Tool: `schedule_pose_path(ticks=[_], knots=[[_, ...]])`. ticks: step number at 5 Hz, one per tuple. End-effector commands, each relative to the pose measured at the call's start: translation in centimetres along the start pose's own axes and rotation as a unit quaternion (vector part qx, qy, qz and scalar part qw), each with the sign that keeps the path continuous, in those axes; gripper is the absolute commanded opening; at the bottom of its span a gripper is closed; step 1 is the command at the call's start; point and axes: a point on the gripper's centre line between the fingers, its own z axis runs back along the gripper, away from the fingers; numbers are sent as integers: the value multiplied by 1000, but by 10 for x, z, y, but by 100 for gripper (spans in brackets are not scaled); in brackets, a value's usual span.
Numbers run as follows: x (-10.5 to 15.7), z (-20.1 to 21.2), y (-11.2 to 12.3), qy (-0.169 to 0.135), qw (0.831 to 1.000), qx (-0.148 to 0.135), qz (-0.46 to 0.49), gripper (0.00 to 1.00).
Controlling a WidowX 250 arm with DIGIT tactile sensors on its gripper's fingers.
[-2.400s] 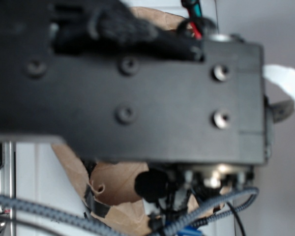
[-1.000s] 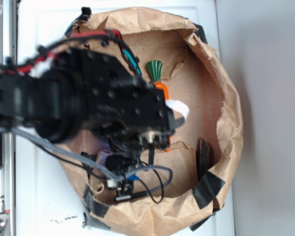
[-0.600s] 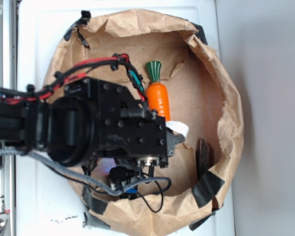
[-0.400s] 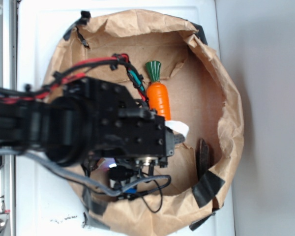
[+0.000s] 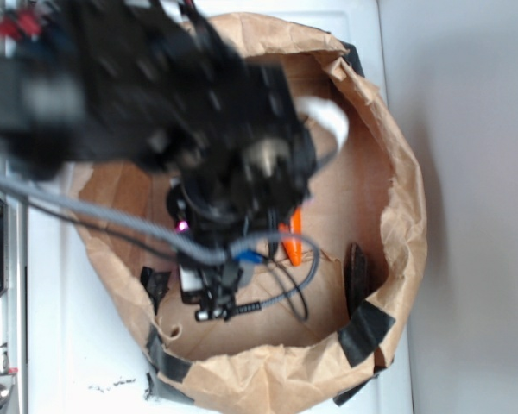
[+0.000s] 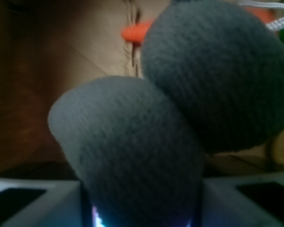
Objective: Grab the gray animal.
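Although the overhead view is blurred and the arm (image 5: 147,95) covers most of the paper bag (image 5: 397,172), the wrist view gives the clearer account: the gray animal (image 6: 180,109) fills nearly the whole picture, two rounded lobes of dark gray knitted plush pressed right up against the camera. Its lower lobe sits between the two pale blocks at the bottom corners, which I take to be parts of the gripper (image 6: 142,215), with a faint glow beneath it. That placement suggests the toy is caught between the fingers.

In the overhead view the toy cannot be picked out; it is hidden under the dark wrist and tangled cables (image 5: 242,276) near the middle of the bag. Only a sliver of the orange carrot (image 5: 293,237) shows past the arm, and in the wrist view it appears as an orange streak behind the toy, lying on the brown paper apart from it.

Judging by this, the reach into the bag is done and the grasp is made. The toy is already being lifted clear of the paper floor; what is left is to carry it on up out of the bag without it slipping out.
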Motion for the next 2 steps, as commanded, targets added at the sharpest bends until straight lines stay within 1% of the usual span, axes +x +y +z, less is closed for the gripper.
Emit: schedule_pose_path(ticks=[1, 2], knots=[[-14, 59, 15, -69, 997, -26, 31, 0], [-16, 62, 13, -69, 996, 47, 37, 100]])
